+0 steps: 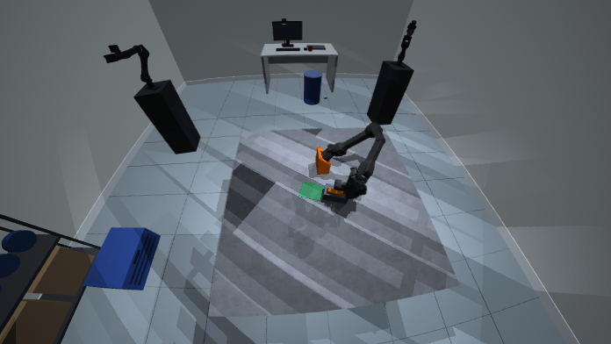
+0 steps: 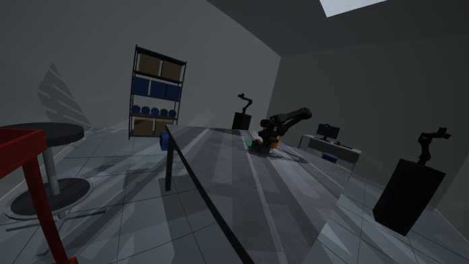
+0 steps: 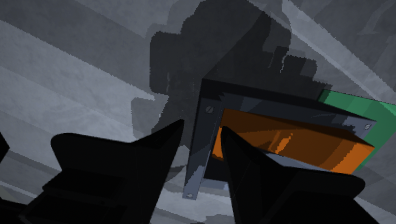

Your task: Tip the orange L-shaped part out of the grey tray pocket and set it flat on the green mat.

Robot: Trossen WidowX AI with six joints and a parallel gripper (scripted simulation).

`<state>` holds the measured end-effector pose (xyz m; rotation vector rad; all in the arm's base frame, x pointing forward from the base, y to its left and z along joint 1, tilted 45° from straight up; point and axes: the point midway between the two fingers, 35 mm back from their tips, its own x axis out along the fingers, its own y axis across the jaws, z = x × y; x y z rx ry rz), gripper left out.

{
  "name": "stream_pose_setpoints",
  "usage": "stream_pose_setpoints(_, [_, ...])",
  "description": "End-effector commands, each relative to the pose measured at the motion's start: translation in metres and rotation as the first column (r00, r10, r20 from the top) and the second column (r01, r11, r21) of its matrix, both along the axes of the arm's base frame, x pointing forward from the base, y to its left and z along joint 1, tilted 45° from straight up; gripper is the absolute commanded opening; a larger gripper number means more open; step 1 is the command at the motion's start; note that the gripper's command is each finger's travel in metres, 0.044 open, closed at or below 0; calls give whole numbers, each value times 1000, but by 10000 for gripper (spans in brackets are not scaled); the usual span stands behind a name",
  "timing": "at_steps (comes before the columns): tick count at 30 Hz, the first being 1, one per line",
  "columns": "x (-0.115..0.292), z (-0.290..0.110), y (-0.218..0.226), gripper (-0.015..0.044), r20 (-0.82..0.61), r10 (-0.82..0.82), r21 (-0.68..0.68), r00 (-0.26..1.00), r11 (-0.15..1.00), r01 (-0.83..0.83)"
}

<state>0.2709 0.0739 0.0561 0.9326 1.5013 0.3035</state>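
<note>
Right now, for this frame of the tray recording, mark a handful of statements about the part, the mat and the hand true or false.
1. The orange part is in the grey tray. True.
2. The hand holds the orange part clear above the tray. False: nothing is between its fingers, and the part is in the pocket.
3. The green mat lies beside the tray, on the side away from the hand. True.
4. The part already lies on the green mat. False: the mat shows bare green; the part is in the tray.
5. The hand's fingers are spread to their widest. False: they are partly closed, with a narrow gap between the tips.
6. In the top view the arm reaches down to the tray. True.
</note>
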Motion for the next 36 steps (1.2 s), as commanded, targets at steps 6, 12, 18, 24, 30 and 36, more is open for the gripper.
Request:
stream_pose_setpoints(6, [-1,-12,11,180,-13,-1,4,1000,1000,1])
stream_pose_setpoints(12, [-1,-13,13,180,-13,-1,4,1000,1000,1])
stream_pose_setpoints(18, [0,-12,12,180,-3,1,3,1000,1000,-1])
stream_pose_setpoints(24, [1,-8,12,180,-5,1,3,1000,1000,-1])
stream_pose_setpoints(30, [2,4,11,180,-12,-1,4,1000,1000,1])
stream_pose_setpoints(36, [0,31,-28,180,-14,-2,-9,1000,1000,2])
